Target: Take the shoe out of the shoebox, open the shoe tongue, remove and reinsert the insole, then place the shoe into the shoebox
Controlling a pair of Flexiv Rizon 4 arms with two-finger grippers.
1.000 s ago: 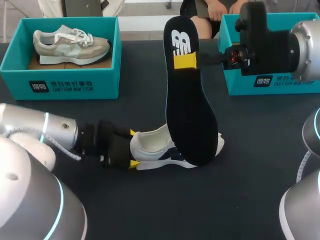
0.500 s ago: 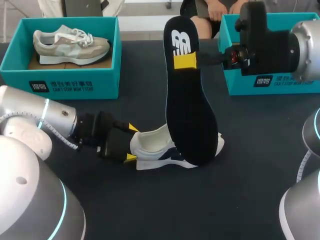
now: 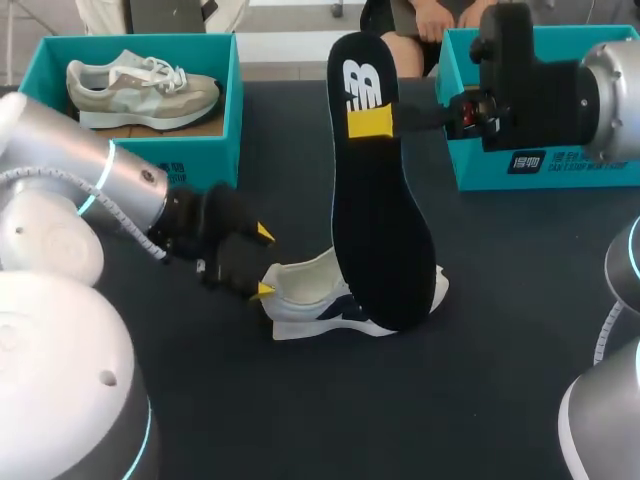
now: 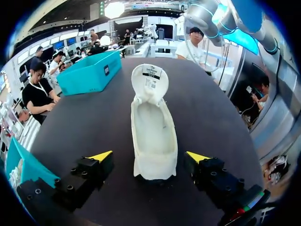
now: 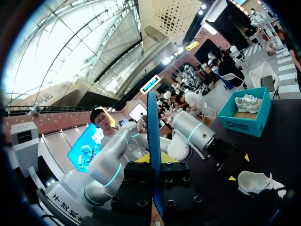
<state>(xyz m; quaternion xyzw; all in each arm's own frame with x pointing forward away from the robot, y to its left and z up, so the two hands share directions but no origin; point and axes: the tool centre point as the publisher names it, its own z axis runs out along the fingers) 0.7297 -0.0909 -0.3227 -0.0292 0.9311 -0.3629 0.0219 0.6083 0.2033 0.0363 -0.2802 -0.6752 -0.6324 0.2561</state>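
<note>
— Ahead of the left claw point(image 3: 263, 262), what lies there?
— White shoe point(image 3: 310, 295) on the table point(image 3: 500, 350), heel between its wide-spread fingers; nothing gripped.
— And the right claw point(image 3: 370, 122)?
— Closed on the black insole point(image 3: 380, 230), held upright above the shoe.

Head camera looks down from behind on the dark counter point(image 3: 300, 410); both wrist cameras (left close, right farther) share its white fabric low-top shoe point(image 3: 312, 300).

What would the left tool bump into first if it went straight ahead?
The shoe, heel first: it lies right ahead of the open left tool, lined up between its fingers. How near is hard to judge.
</note>
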